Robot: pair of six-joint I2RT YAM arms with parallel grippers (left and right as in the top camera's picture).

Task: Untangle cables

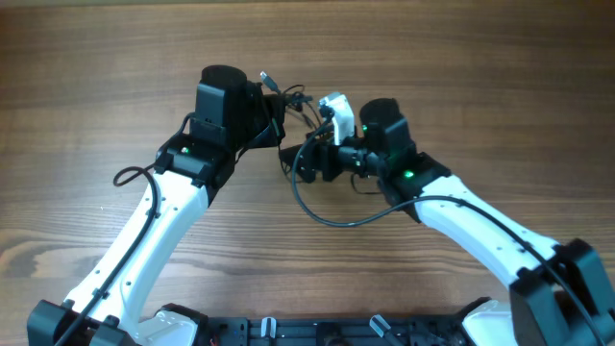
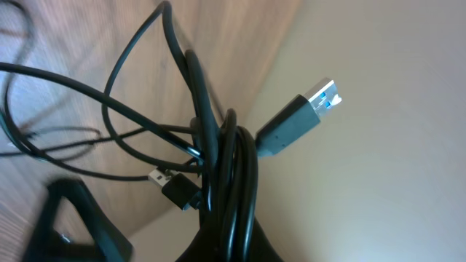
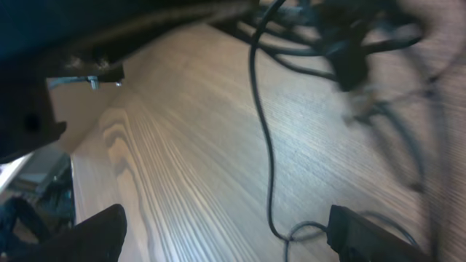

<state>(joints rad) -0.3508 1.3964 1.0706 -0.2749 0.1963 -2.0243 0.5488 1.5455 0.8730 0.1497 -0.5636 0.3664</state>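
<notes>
The cables (image 1: pixel 294 100) are a clump of thin black cords lifted between the two arms, with one long strand (image 1: pixel 309 213) looping down onto the table. My left gripper (image 1: pixel 277 120) is shut on the clump. In the left wrist view (image 2: pixel 231 247) a bundle of cords (image 2: pixel 218 156) rises from the jaws, with a silver USB plug (image 2: pixel 309 110) and a small plug (image 2: pixel 170 186) sticking out. My right gripper (image 1: pixel 306 160) is open just right of the clump. In the right wrist view (image 3: pixel 229 236) one strand (image 3: pixel 263 156) hangs between its spread fingers, and the blurred tangle (image 3: pixel 342 44) lies beyond them.
The wooden table (image 1: pixel 115 67) lies under both arms. A thicker black wire (image 1: pixel 130 175) loops off the left arm. Both arm bases stand at the front edge (image 1: pixel 317 332).
</notes>
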